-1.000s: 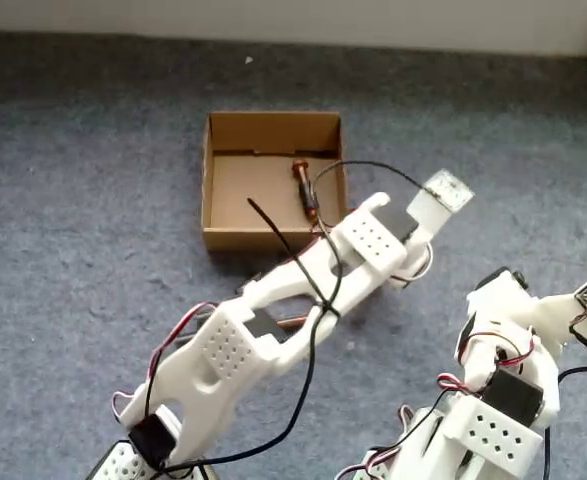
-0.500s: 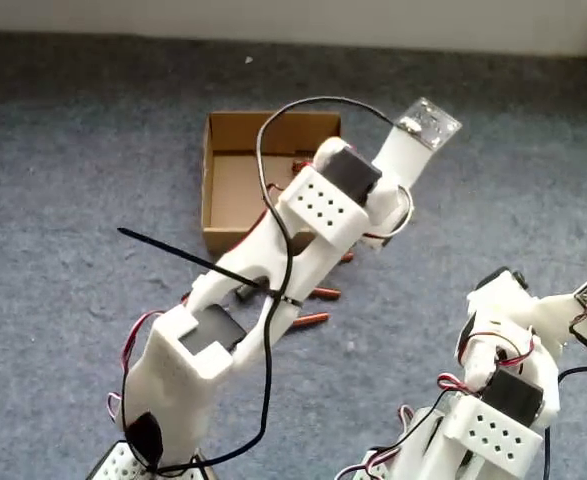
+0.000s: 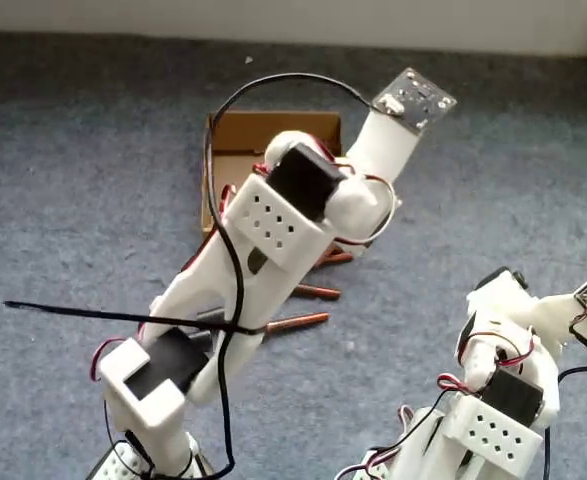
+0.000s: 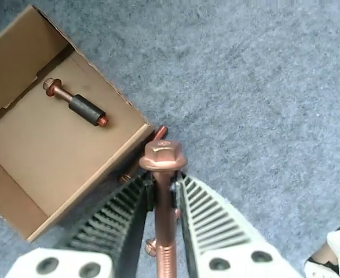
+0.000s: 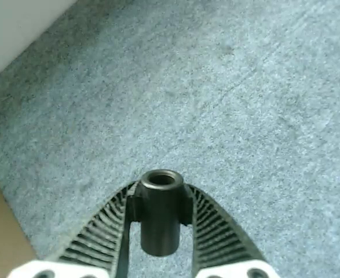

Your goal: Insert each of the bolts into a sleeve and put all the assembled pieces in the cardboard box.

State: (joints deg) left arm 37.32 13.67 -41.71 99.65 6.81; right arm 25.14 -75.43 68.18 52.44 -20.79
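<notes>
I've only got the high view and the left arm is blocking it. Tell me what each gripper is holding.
Observer: The left gripper is shut on a copper bolt, with the hex head sticking out past the fingertips.
Operator: Now the right one.
Observer: The right gripper is shut on a black sleeve, with its open bore in plain sight.
Operator: Report what's in the box.
Observer: The cardboard box holds one assembled piece, lying flat on the floor of the box.

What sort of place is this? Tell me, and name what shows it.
Probably a makeshift indoor robot workspace: grey carpet as the surface, a pale wall along its far edge, a cardboard box and loose bolts.
</notes>
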